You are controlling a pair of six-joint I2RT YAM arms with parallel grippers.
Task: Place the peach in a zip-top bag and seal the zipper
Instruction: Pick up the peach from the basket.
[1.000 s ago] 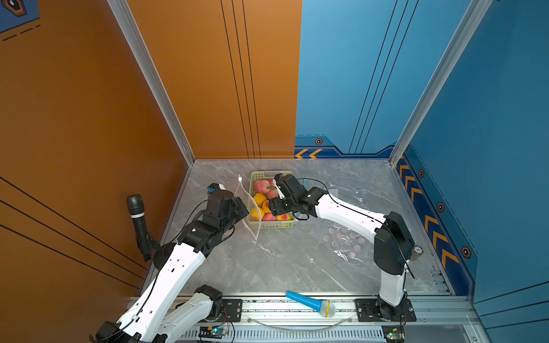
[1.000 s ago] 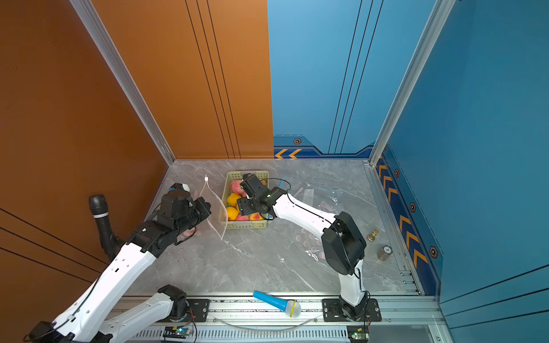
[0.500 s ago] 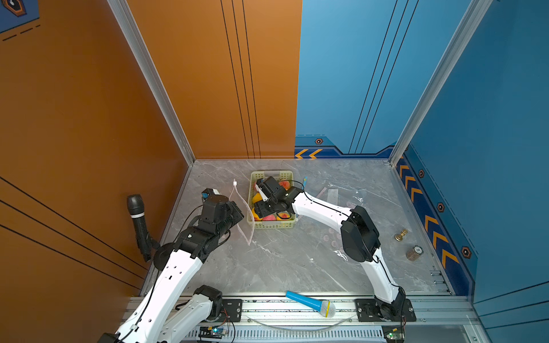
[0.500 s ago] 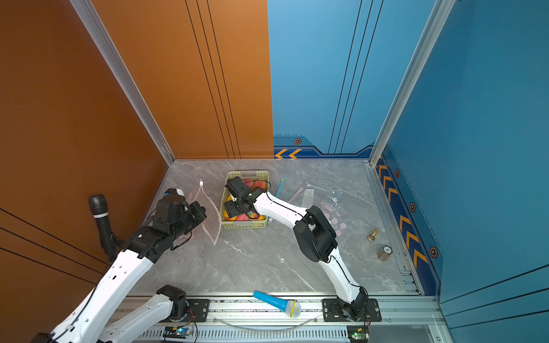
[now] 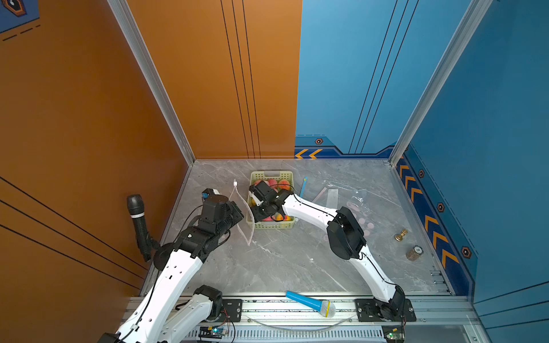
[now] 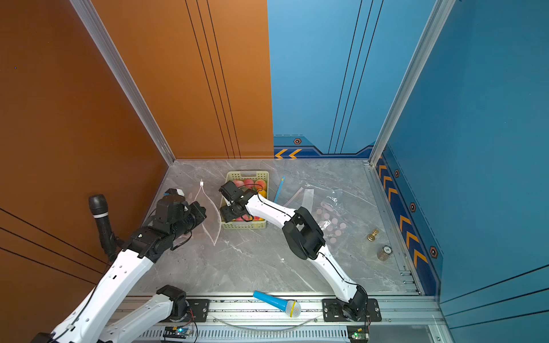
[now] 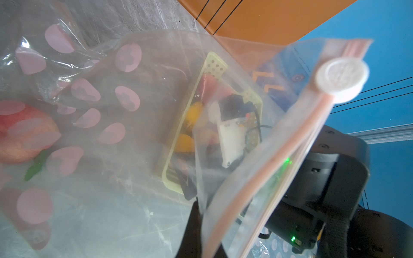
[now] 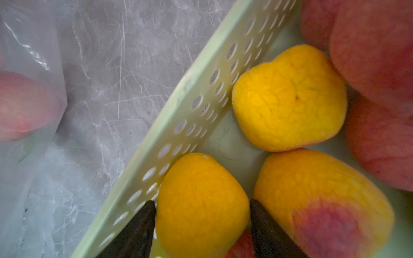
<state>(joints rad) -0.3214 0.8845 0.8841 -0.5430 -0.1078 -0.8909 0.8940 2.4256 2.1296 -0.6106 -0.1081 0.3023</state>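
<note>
Yellow peach [image 8: 201,201] is found in the green basket [image 8: 201,100], between the open fingers of the right gripper [image 8: 202,212]. The zip-top bag [image 7: 134,156] is held just beside the basket, pinched in the closed left gripper [image 5: 238,211].

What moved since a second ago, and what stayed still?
The right gripper slid across the basket toward the zip-top bag, its elbow swinging in. Its jaws now straddle a yellow peach. The left gripper hardly shifted and stays shut on the bag. The basket stayed put.
</note>
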